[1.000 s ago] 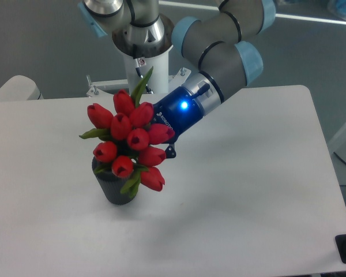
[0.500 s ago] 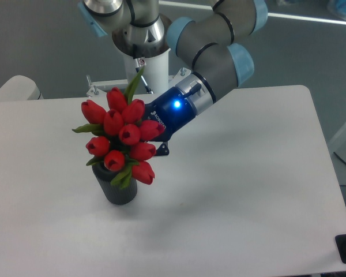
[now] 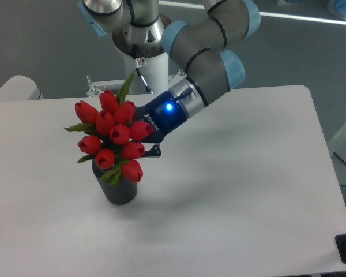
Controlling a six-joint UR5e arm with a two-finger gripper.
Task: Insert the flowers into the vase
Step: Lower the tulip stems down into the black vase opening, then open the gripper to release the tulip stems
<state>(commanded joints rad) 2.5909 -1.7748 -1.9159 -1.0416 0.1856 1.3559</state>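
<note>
Scene: a UR5e arm leans in from the rear of a white counter [image 3: 236, 173], carrying a bunch of red tulips over a small dark vase.

End effector [image 3: 139, 135]: its blue body, one light glowing, points down and to the camera's left; the fingertips are buried behind the blooms, so whether they are clenched on the stems cannot be told. Judging by the bunch hanging clear of the counter, a grip on the stems is likely.

Flowers [image 3: 111, 134]: directly at the tip of the end effector, spreading to the camera's left of it; buds tilted, one green leaf pointing up toward the arm's base. The lowest buds and leaves overlap the vase mouth, and the stems are out of sight.

Vase [image 3: 119, 189]: below the end effector and slightly to the camera's left, upright on the counter, its rim partly covered by the blooms.

Stage: insertion appears under way, though how deep the stems sit cannot be seen.

Risk, tipping: the vase looks small and light beside a bunch wider than its mouth; a sideways push from stems caught on the rim could knock it over or slide it.

Risk, missed mouth: with the bunch held at a slant, some stems may pass outside the rim and splay.

Risk, early release: top-heavy blooms could lever out and topple.
</note>
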